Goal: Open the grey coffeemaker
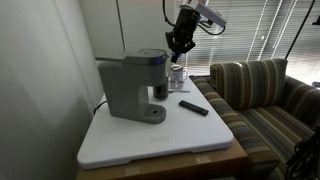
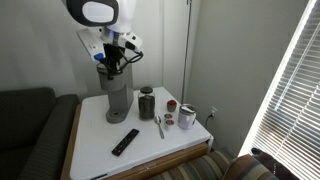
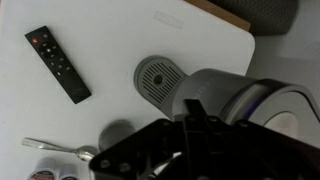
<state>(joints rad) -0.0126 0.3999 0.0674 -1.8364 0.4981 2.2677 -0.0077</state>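
The grey coffeemaker [image 1: 128, 88] stands on the white tabletop [image 1: 150, 140], its lid down in both exterior views [image 2: 117, 92]. In the wrist view I see its round base plate [image 3: 160, 77] and curved grey top [image 3: 245, 100] from above. My gripper [image 1: 179, 44] hangs just above the machine's front top edge [image 2: 112, 64]. In the wrist view its fingers [image 3: 193, 112] are pressed together, holding nothing, over the lid's front edge. I cannot tell whether it touches the lid.
A black remote [image 1: 193, 107] [image 3: 57, 63] lies in front of the machine. A glass jar [image 2: 147, 103], a spoon [image 2: 160, 125], a small tin [image 2: 171, 105] and a white mug [image 2: 187, 117] stand beside it. A striped sofa [image 1: 265, 95] adjoins the table.
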